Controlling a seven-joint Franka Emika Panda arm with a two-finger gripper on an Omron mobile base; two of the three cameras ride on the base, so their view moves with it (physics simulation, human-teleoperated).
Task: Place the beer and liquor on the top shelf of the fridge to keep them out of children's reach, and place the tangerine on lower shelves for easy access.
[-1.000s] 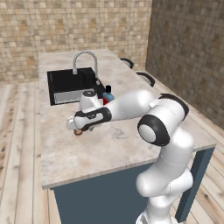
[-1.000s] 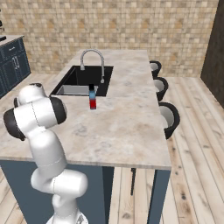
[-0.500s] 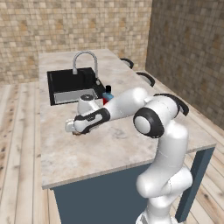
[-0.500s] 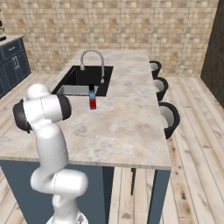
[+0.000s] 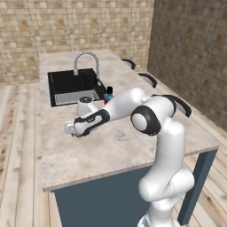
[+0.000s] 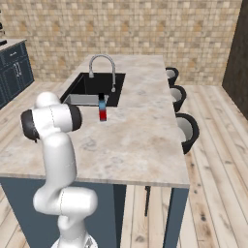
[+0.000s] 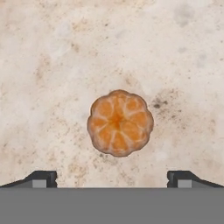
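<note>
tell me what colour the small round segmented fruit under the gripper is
Orange, with paler segment lines, on the small round segmented fruit; the hand view shows it best.

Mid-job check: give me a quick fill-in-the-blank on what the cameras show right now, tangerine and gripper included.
1. The tangerine lies on the ____ countertop.
2. The gripper hangs above the fruit with its jaws ____.
3. The liquor stands upright beside the ____.
4. The fruit's colour is ____.

Missing words: marble; open; sink; orange
</note>
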